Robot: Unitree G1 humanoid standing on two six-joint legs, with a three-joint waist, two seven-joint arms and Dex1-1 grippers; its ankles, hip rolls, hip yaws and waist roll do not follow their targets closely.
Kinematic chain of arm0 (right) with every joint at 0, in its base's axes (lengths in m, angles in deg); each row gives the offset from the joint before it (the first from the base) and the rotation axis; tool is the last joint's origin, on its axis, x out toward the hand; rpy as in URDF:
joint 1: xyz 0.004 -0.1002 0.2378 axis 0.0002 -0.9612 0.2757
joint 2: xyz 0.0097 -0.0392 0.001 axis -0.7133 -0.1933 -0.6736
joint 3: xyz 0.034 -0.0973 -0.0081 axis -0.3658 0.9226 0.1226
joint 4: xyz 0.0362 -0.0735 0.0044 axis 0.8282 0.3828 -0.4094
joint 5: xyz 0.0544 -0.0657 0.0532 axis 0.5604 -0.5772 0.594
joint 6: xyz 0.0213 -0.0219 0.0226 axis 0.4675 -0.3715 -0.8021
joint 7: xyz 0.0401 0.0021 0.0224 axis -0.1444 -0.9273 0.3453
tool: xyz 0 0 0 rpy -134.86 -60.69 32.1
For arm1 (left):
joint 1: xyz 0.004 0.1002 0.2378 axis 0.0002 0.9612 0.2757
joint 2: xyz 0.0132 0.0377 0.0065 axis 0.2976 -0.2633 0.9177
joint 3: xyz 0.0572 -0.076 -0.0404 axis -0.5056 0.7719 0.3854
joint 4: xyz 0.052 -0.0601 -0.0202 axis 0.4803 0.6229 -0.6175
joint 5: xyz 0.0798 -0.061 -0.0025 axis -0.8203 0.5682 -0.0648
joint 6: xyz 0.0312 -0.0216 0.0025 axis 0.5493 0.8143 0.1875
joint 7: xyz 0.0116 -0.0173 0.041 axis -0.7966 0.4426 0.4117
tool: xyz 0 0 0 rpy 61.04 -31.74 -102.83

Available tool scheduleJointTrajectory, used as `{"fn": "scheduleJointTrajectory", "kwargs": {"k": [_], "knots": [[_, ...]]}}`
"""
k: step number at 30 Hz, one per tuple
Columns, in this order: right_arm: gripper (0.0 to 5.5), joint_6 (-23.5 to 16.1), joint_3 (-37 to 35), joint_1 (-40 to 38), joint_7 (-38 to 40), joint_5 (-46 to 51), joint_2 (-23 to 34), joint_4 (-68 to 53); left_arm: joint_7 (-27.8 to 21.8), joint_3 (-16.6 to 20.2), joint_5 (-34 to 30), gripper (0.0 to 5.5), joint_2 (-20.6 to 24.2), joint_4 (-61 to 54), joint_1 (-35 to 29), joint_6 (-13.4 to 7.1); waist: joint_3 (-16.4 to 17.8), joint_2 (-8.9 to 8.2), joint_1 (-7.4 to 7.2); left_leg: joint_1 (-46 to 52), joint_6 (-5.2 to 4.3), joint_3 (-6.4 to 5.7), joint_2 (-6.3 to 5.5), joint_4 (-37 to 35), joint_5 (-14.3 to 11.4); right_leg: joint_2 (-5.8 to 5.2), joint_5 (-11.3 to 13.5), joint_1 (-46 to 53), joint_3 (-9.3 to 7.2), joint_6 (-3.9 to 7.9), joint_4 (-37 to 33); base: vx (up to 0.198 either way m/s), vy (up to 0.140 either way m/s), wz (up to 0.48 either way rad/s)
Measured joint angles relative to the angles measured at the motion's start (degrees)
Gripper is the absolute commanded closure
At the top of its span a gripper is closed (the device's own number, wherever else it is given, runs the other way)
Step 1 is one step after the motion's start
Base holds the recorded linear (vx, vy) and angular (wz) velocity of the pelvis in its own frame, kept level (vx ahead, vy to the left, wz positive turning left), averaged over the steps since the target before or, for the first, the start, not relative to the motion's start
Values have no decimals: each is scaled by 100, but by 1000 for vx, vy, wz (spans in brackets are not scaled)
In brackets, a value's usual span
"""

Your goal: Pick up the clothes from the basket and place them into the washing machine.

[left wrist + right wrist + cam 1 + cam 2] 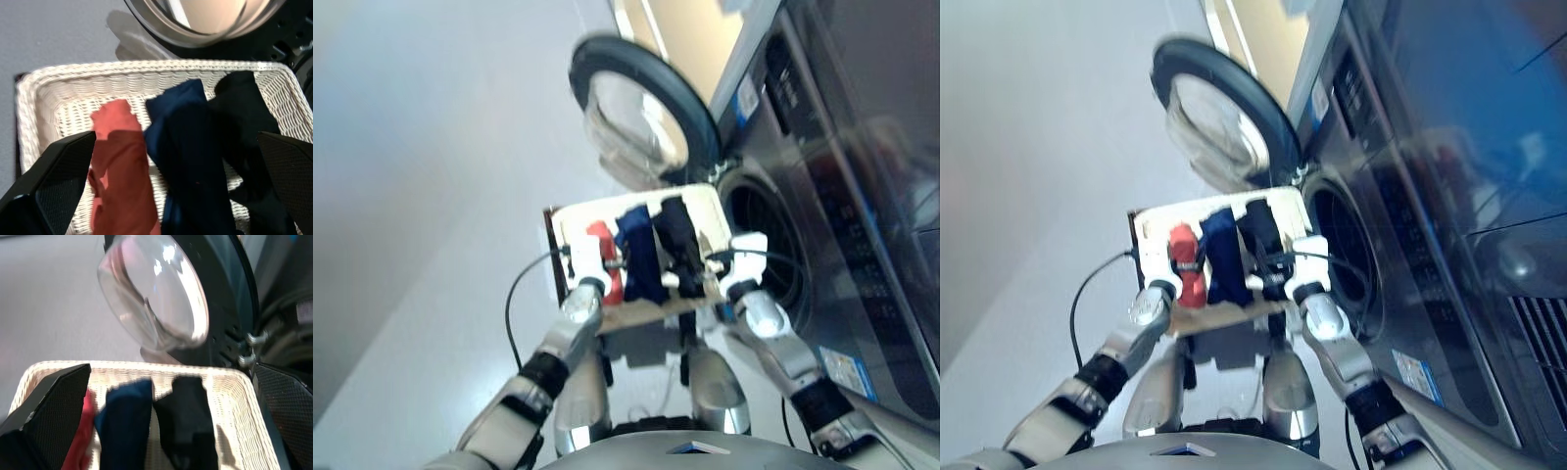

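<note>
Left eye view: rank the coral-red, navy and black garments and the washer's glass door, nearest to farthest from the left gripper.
1. Coral-red garment, right beside the left gripper, at the basket's left end.
2. Navy garment, middle of the basket.
3. Black garment, right end, by the drum hole.
4. Glass door, swung open beyond the basket's far rim.

1. scene bright overall; floor (421, 196) pale, evenly lit, washed out.
2. both head views soft with motion blur and strongly tilted.
3. glare on the glass door (156, 298), small white highlights; warm light patch beyond it.
4. glossy washing machine (1410, 225) front shows smeared bluish reflections.
5. left wrist view sharpest: basket (146, 78) weave crisp beyond the fingers (54, 186), which shade the coral-red garment (120, 166).
6. right wrist view blurred throughout.
</note>
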Motion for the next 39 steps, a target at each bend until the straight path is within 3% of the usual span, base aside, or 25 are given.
{"fn": "scheduleJointTrajectory", "kwargs": {"k": [3, 10, 14, 25, 26, 30, 39], "knots": [[0, -48, 163, 424, 168, 31, -1, -45, 153, 9, 7, 0, 7, 296, -331, 0, 109, -121, 6, -524, 10, -24, 16, 497, -134, -20, -296, -688, 76, -34, 828, -106, -28, -25], [0, -232, 271, 757, 429, 30, -4, -529, 666, 257, 23, 0, -38, 805, -674, -23, 125, -139, -19, -1798, -53, -79, 73, 1733, -530, -43, -925, -2186, 237, -173, 2460, -80, 3, -8], [0, -245, 317, 760, 590, 31, -38, -560, 813, 403, 168, 0, -88, 933, -813, -26, 133, -151, -40, -2378, -92, -138, 135, 2108, -562, 16, -953, -2778, 270, -227, 2828, -72, 39, -44], [0, -347, 442, 862, 793, 33, -22, -559, 1138, 900, 465, 0, -33, 1578, -1576, -14, 151, -231, -122, -3019, -60, -16, 225, 2449, -617, 123, -889, -3498, 464, -236, 3095, -15, 7, -36], [0, -353, 447, 862, 799, 33, -21, -566, 1140, 922, 506, 0, -8, 1596, -1604, -12, 147, -254, -151, -3033, -90, 4, 240, 2503, -698, 130, -952, -3504, 506, -236, 3098, 0, 0, 0], [0, -369, 457, 916, 800, 38, -10, -599, 1148, 1044, 572, 0, 33, 1853, -1859, -14, 131, -285, -185, -3201, -61, 12, 294, 2731, -824, 183, -931, -3615, 536, -214, 3136, 54, 10, -98], [0, -374, 459, 963, 794, 39, 5, -625, 1155, 1090, 783, 0, 211, 2318, -2282, -5, 139, -312, -220, -3476, -51, -5, 296, 2973, -916, 181, -969, -3872, 555, -205, 3324, 0, 0, 0]]}}
